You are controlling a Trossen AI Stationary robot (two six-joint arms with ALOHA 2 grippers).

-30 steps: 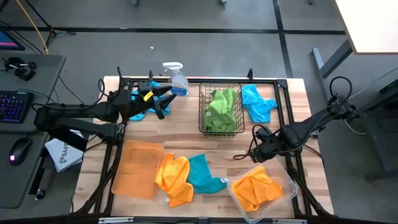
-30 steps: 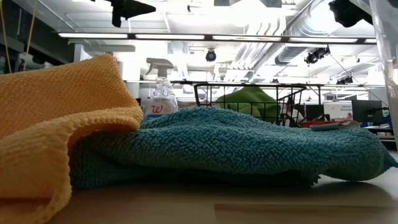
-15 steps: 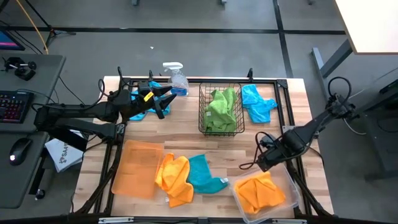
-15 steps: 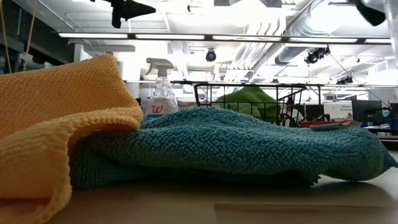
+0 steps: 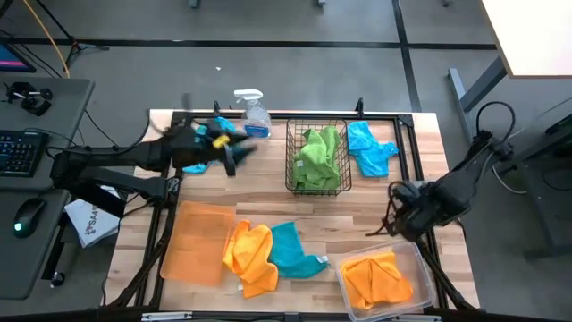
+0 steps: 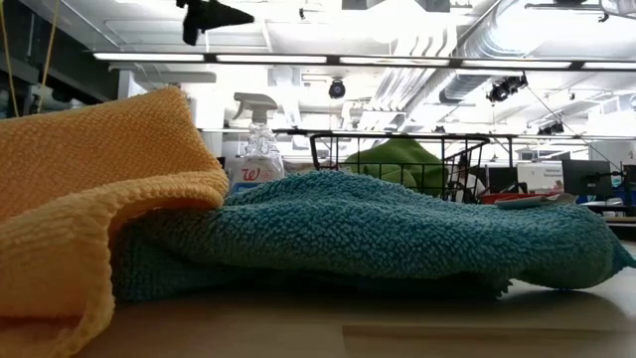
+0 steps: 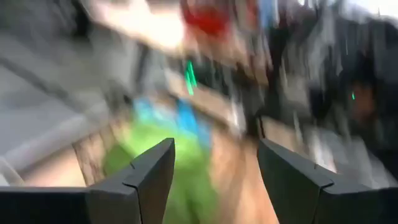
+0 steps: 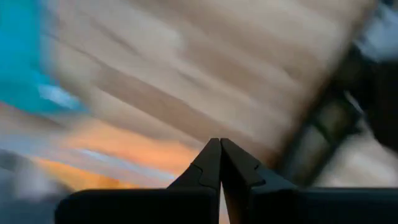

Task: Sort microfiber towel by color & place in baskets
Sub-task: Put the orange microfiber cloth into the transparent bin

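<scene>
My left gripper is open and holds nothing. It hovers near the far left corner over a turquoise towel that lies on the table. My right gripper is shut on nothing, above the table just beyond the clear bin, which holds orange towels. Green towels lie in the black wire basket. Another turquoise towel lies to the basket's right. Orange towels and a turquoise towel lie heaped at the near middle, beside the orange tray.
A spray bottle stands at the far edge between my left gripper and the basket. Bare wood lies between the basket and the clear bin. The low view is filled by the orange towel and the turquoise towel.
My right gripper has dipped toward the near edge by the clear bin, then drawn back up and toward the right edge, staying shut. The bin has slid a little toward the near right corner. My left gripper has begun to swing over the far left corner, still open.
</scene>
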